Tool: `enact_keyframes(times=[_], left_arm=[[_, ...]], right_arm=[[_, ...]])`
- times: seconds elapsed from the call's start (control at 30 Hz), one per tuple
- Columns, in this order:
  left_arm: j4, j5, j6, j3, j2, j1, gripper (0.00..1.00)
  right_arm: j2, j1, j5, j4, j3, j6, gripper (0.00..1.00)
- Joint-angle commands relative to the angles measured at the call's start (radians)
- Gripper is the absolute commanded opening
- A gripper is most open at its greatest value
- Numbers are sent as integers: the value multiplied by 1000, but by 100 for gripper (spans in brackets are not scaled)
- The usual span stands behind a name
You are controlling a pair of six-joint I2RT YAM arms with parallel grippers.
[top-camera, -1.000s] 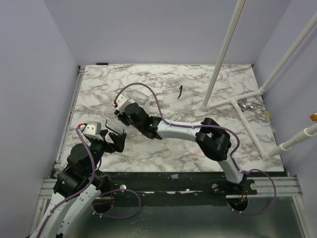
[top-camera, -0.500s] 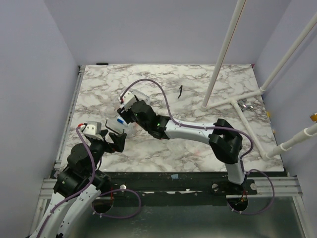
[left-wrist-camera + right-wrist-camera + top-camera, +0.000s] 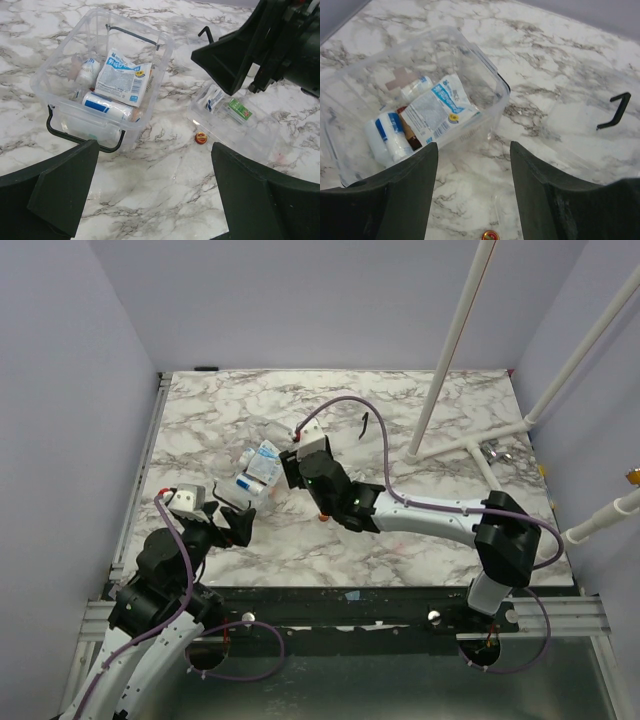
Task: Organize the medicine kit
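Medicine kit bin [image 3: 162, 65]: clear plastic, lid off, upright on marble table [image 3: 165, 185], left of centre in overhead view; black carry handle [image 3: 80, 141] hanging at near end.
Bin contents: blue-and-white packet [image 3: 123, 77] lying tilted on top; white bandage roll [image 3: 106, 105] with blue band just beneath; small white bottle [image 3: 88, 70] toward left wall; beige plaster-like strip [image 3: 400, 77] at far side.
Small clear tray [image 3: 260, 142]: flat on marble to right of bin, near but apart from it; green box [image 3: 238, 110] and blue-white sachet [image 3: 213, 97] inside.
Orange cap [image 3: 201, 138]: loose on marble between bin and tray, just beside tray's near edge; contact impossible to judge.
Black clip [image 3: 615, 110]: attached to clear plastic lid lying on marble, well apart from bin.
Left gripper [image 3: 155, 150]: fingers spread wide, nothing between them; hovering near bin's handle end.
Right gripper [image 3: 470, 147]: fingers apart, nothing held; above table just beside bin's corner, opposite left gripper.
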State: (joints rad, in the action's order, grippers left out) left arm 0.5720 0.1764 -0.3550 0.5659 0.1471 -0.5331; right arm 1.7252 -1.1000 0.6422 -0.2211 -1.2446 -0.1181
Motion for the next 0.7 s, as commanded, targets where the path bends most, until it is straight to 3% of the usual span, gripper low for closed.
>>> enact_keyframes(times=[0.0, 0.17, 0.4, 0.67], left_arm=[[1, 15, 4, 5, 9, 7, 98], [2, 14, 4, 5, 12, 9, 98], [-2, 6, 5, 4, 17, 12, 98], [-2, 0, 7, 4, 19, 13, 98]], right_arm=[[-44, -3, 74, 124, 65, -185, 62], [-57, -2, -36, 339, 56, -359, 62], [-31, -3, -206, 438, 93, -440, 61], [60, -2, -264, 493, 99, -508, 59]])
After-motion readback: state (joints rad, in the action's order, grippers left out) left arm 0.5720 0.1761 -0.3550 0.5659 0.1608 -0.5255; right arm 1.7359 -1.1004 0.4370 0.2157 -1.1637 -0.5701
